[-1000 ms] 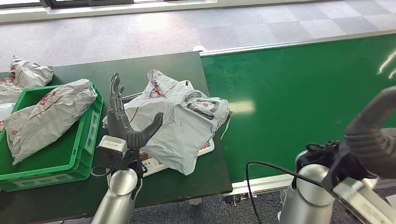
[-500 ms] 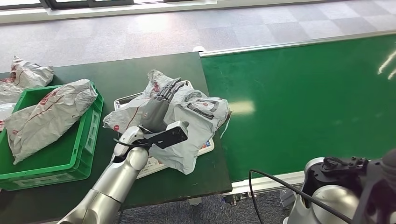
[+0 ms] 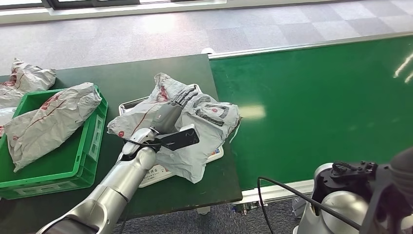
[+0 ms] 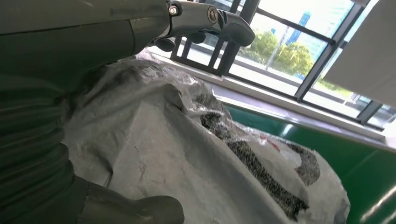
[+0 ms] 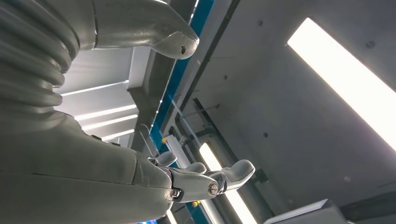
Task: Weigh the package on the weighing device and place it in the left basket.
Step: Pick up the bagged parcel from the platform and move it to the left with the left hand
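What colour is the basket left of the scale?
Bright green basket, clearest in the head view.

Left arm (image 3: 117, 187) extended forward and up from lower left of head view, silver forearm angled toward the scale. Left hand (image 3: 168, 114) lies palm-down on the package (image 3: 195, 131); dark fingers (image 3: 187, 95) stretched over its crumpled top, thumb low against its side in the left wrist view. Contact plain; a closed grasp cannot be confirmed.

Right arm (image 3: 341, 204) folded at lower right of head view, silver elbow housing and black cable showing. Right hand (image 5: 93, 116) turned upward toward the ceiling lights in the right wrist view; thumb apart from the loosely curved fingers (image 5: 219, 177), nothing held.
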`<action>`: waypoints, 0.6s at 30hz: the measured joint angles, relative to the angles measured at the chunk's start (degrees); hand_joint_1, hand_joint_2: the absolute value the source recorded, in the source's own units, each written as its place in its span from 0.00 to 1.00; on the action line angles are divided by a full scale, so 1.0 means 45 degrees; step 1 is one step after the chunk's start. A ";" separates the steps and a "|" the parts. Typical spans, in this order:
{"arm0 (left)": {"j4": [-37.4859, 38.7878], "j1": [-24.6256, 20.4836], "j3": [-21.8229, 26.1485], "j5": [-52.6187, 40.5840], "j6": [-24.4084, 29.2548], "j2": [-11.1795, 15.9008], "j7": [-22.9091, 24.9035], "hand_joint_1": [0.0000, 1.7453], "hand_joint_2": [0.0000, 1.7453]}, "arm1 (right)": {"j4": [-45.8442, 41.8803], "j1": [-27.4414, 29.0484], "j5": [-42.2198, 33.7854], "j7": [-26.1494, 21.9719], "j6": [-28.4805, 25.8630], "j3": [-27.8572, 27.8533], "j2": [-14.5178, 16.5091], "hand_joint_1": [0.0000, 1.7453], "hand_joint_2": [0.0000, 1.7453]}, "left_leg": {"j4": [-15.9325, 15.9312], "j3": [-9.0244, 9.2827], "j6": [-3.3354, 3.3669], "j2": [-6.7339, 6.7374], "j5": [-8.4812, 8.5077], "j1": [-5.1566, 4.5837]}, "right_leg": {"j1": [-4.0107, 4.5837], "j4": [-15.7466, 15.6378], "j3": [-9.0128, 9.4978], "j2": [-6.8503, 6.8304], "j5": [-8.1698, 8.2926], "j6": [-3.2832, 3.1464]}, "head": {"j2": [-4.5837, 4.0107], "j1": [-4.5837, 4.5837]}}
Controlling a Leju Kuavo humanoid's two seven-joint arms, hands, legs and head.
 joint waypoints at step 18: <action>0.2111 -0.0818 -0.0663 -0.1994 -0.1469 -0.0107 -0.0013 1.00 1.00 | 0.0274 0.0086 -0.0559 0.0002 0.0004 0.0010 0.0000 0.00 1.00 | 0.0000 0.0003 -0.0002 -0.0001 0.0002 0.0000 | 0.0000 0.0000 0.0000 0.0000 0.0001 0.0000 | 0.0000 0.0000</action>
